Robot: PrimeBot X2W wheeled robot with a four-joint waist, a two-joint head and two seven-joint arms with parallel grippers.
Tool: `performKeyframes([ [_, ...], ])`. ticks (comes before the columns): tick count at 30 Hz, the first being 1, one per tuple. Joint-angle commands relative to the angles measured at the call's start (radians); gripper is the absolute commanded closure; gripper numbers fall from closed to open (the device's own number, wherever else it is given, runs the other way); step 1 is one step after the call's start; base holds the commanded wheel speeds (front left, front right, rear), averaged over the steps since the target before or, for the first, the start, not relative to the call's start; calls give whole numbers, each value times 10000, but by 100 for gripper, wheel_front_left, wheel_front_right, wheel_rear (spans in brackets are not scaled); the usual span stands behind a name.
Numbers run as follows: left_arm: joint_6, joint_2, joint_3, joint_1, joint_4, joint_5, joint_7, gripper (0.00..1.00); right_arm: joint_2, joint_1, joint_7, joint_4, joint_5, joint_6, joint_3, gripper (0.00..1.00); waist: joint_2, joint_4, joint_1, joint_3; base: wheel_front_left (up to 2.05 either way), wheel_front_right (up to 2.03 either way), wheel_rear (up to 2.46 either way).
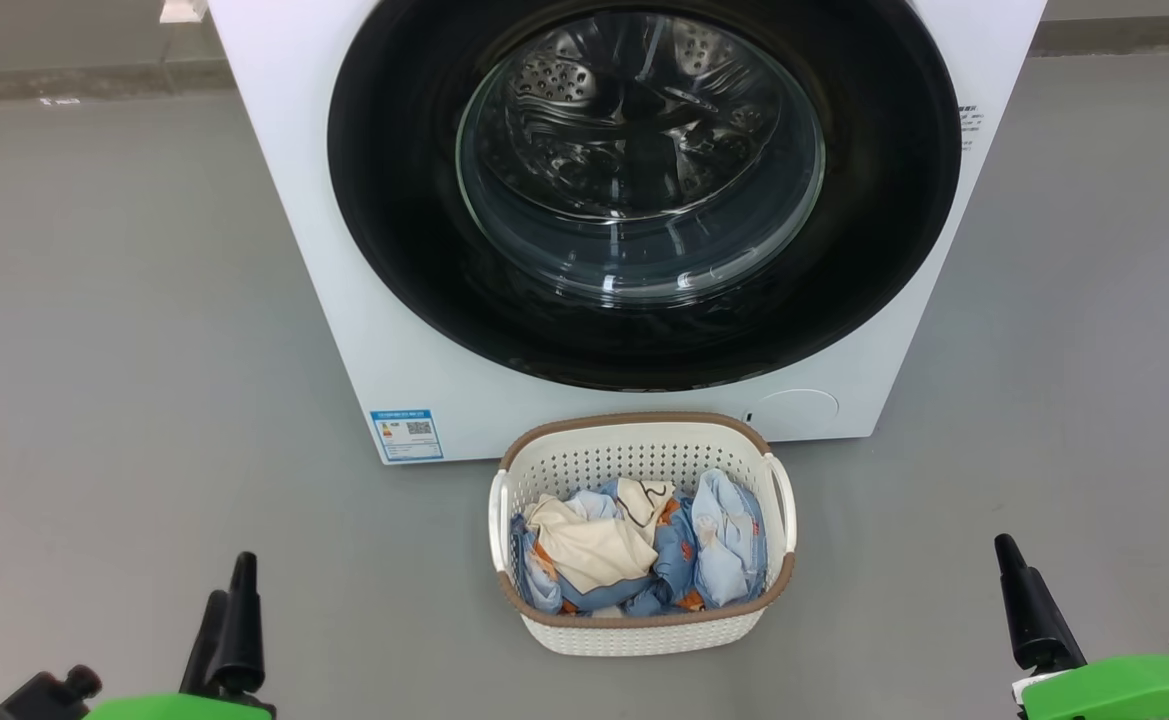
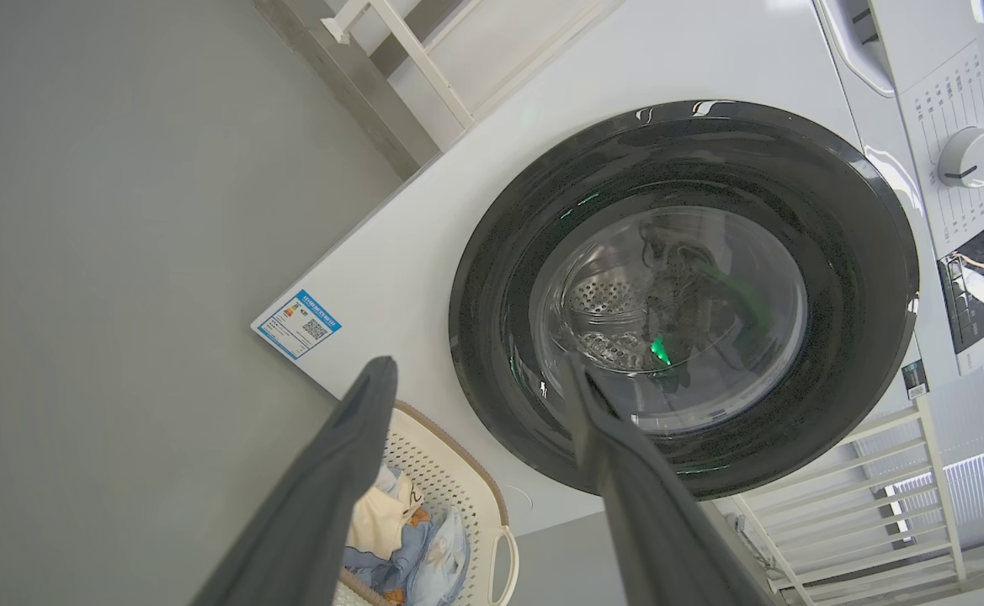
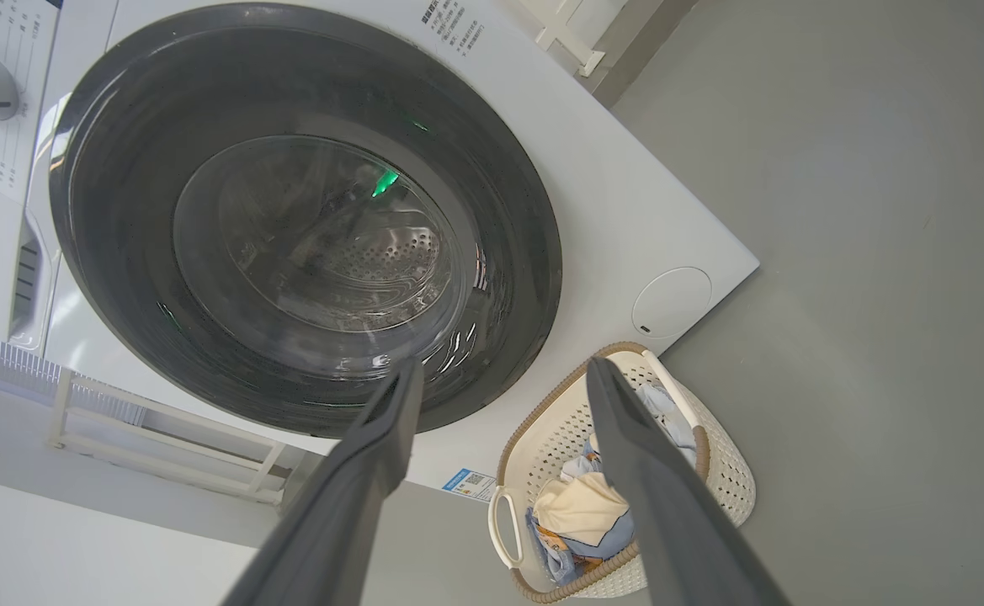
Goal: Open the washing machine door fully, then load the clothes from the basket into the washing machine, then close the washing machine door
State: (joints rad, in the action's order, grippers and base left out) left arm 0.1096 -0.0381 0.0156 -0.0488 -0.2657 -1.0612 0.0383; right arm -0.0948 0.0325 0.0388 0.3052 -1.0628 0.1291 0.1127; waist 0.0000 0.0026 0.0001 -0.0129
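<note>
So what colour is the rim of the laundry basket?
Brown with a woven look, around the cream-white basket; clearest in the head view.

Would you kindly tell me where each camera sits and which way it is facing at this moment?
Head view: on the head, looking forward and down at the closed washing machine door and the basket; left end effector and right end effector at the lower corners.
Left wrist view: on the left wrist, tilted, facing the door past its spread fingers.
Right wrist view: on the right wrist, facing the door between its spread fingers.
Shared: all three show door, basket and clothes.
</note>
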Motion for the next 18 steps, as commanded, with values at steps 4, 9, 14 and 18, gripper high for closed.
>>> performKeyframes([
  [4, -55, -245, -12, -335, 297, 929, 203, 0, -186, 321, 193, -255, 1009, 7, -53, 0, 0, -5, -1, -19, 0, 0, 0],
  [9, -113, -258, 70, -326, 257, 1677, 352, 0, -122, 308, 233, -372, 1895, 8, -67, 0, 0, -18, -1, -40, 0, 0, 0],
  [14, -152, -266, 159, -338, 172, 2358, 501, 0, -97, 293, 219, -489, 2585, 8, -212, 0, 0, -11, -1, -61, 0, 0, 0],
  [18, -187, -267, 238, -347, 79, 2870, 620, 0, -84, 259, 198, -586, 3067, 9, -287, 0, 0, 7, -1, -85, 0, 0, 0],
])
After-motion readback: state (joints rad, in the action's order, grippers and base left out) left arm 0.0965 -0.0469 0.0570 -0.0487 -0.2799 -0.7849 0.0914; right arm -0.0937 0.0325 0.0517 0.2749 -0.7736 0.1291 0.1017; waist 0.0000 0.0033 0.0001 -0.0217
